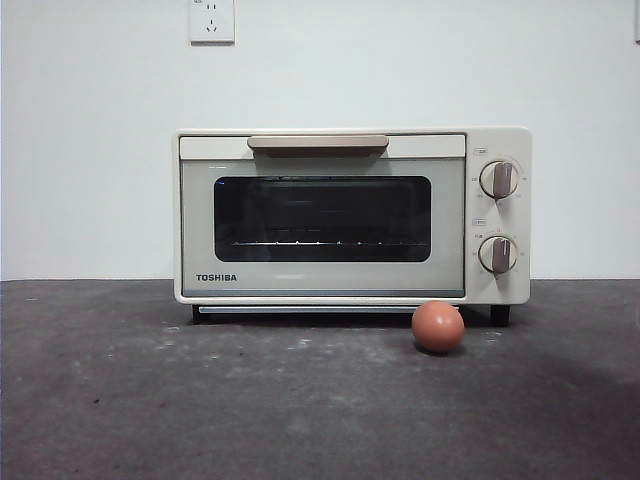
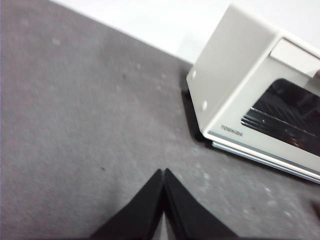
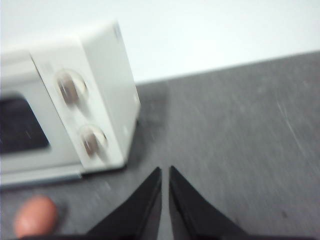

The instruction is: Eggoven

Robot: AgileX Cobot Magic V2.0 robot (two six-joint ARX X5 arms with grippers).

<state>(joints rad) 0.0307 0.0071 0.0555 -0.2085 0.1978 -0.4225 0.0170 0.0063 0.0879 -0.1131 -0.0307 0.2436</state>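
A cream TOSHIBA toaster oven point(image 1: 350, 215) stands at the back of the dark table, its dark glass door shut, with a tan handle point(image 1: 318, 144) and two knobs point(image 1: 499, 180) on its right. A reddish-brown egg point(image 1: 438, 326) lies on the table in front of the oven's right end. My left gripper point(image 2: 163, 172) is shut and empty above bare table, off the oven's point(image 2: 250, 95) left end. My right gripper point(image 3: 165, 170) is shut and empty above the table off the oven's point(image 3: 75, 100) knob end, with the egg point(image 3: 35, 216) nearby. Neither arm shows in the front view.
A white wall with a socket point(image 1: 211, 20) rises behind the oven. The dark grey table point(image 1: 200, 400) stretches wide in front of the oven and to both its sides.
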